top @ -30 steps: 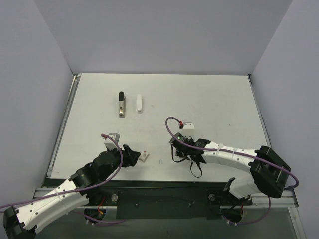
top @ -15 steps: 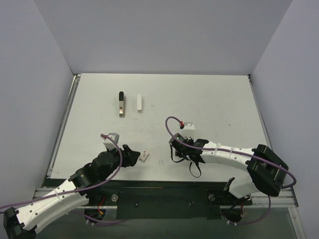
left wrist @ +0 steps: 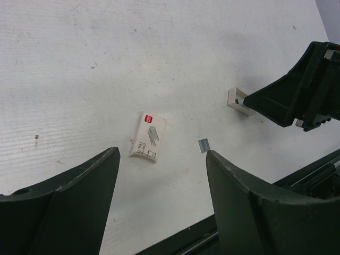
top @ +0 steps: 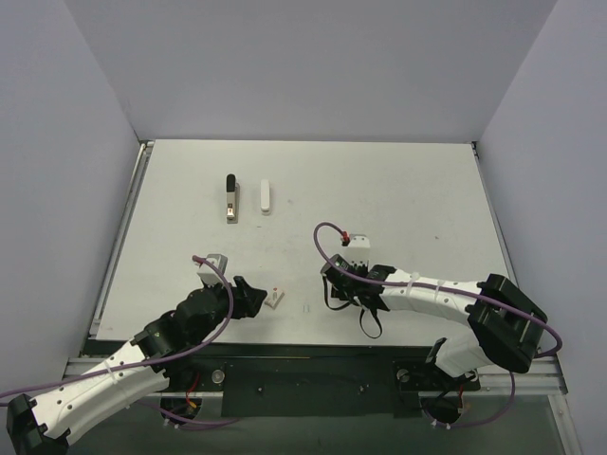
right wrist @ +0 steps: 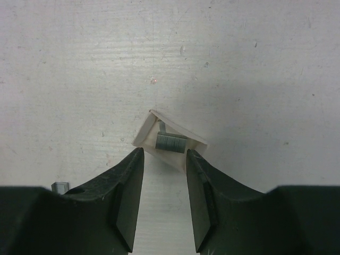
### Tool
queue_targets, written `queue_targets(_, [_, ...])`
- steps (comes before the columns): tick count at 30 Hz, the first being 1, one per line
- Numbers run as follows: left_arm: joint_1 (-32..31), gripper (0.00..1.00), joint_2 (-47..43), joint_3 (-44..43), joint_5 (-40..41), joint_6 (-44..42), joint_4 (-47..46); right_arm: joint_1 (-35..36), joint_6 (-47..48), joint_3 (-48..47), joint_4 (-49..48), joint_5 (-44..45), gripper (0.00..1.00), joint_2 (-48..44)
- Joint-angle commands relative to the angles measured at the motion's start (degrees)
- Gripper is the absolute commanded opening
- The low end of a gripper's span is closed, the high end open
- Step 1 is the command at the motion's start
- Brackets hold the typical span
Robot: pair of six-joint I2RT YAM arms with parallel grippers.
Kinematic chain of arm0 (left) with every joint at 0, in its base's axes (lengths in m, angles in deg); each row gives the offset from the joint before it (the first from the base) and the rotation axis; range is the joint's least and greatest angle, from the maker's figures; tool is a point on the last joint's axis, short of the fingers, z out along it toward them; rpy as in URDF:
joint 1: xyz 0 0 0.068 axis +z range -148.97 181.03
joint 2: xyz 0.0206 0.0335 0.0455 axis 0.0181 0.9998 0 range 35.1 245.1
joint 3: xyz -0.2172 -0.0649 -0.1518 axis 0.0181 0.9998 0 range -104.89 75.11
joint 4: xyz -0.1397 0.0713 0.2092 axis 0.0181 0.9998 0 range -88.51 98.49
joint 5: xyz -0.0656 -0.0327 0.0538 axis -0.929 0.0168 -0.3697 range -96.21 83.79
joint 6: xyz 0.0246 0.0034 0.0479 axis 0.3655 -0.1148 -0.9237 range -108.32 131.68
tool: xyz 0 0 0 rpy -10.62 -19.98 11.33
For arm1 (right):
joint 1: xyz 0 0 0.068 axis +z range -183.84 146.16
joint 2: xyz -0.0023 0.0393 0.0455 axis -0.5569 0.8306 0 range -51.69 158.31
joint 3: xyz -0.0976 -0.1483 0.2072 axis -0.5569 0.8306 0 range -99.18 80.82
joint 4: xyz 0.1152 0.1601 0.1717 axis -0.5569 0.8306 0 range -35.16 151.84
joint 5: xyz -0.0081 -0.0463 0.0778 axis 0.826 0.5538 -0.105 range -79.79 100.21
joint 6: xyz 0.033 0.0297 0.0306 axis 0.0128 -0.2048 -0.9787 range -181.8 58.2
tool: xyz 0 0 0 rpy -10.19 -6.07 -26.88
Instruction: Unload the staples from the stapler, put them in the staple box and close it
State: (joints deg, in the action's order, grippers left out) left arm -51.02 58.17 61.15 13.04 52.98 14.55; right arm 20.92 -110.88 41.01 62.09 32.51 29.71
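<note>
Pale grey walls close in the white counter (top: 417,190) on three sides. Your stapler (top: 230,197) lies lengthwise on it, toward 11 o'clock from the counter's middle. Its black end points away from the arms, its metal end points toward them, and neither arm touches it. A short white bar (top: 266,196) lies just beside it at its 3 o'clock, parallel and apart.

Well away from the stapler, toward its 5 o'clock and near the front edge, a strip of staples (right wrist: 171,142) lies in a small open cardboard tray (right wrist: 149,135). Your right pincer (right wrist: 164,151) is low at that tray. Its fingers are slightly spread with bare counter between them, and they pinch nothing. In the left wrist view the tip reaches the tray's edge, but you cannot tell whether it touches.

At the tray's 9 o'clock in the top view, a tiny loose clip of staples (left wrist: 203,145) lies on the counter. Further along at 9 o'clock is a small closed white box (left wrist: 148,136) with a red mark and a printed label.

Your left pincer (left wrist: 162,154) hangs just short of that box, spread wide and holding nothing. Box and clip both show in the gap between its fingers.
</note>
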Motion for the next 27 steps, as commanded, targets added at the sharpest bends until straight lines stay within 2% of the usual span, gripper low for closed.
queue_targets(1, [-0.2,0.77,0.0,-0.1,-0.3,-0.8,-2.1,0.8,-0.1,-1.0,0.8,2.7,0.34,-0.4])
queue_targets(6, [-0.2,0.77,0.0,-0.3,-0.3,-0.8,-1.7,3.5,3.4,-1.7,-0.2,3.5,0.35,-2.5])
queue_targets(10, [-0.2,0.77,-0.6,-0.5,-0.3,-0.8,-1.1,6.0,7.1,-2.7,-0.7,4.3,0.40,-3.5])
queue_targets(15, [-0.2,0.77,-1.6,-0.9,-0.2,-0.7,0.0,8.1,10.3,-3.2,-2.9,-0.1,0.42,-3.1])
queue_targets(20, [-0.2,0.77,-1.9,-1.2,-0.1,-0.6,0.6,9.1,9.3,-2.8,-6.6,-4.1,0.45,-0.5])
queue_targets(27, [-0.2,0.77,-2.2,-1.7,0.2,-0.5,1.4,11.5,3.7,-3.5,-10.1,-4.1,0.47,3.4])
